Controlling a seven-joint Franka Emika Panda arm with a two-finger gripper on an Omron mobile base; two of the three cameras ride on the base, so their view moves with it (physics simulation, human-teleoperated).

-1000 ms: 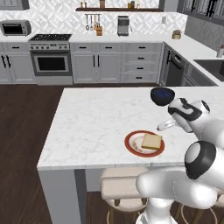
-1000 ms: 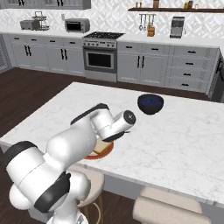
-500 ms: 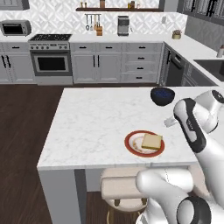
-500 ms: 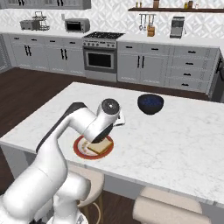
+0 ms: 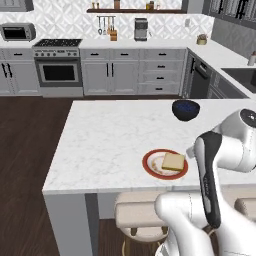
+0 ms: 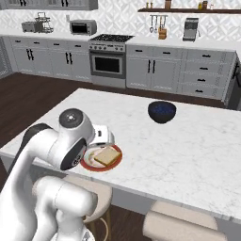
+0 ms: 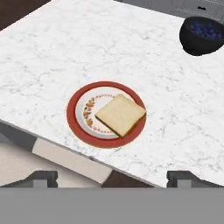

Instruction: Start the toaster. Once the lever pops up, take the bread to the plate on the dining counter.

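1. The fingers (image 7: 112, 177) are spread wide, holding nothing
2. The bread (image 7: 120, 114) lies flat on the plate (image 7: 78, 114), straight ahead of the fingers, apart
3. The plate sits on the island (image 7: 87, 52)

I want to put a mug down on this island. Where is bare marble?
Bare: the dining counter left of the plate, and between plate and dark blue bowl. Crowded: the near edge, where plate and bread sit.
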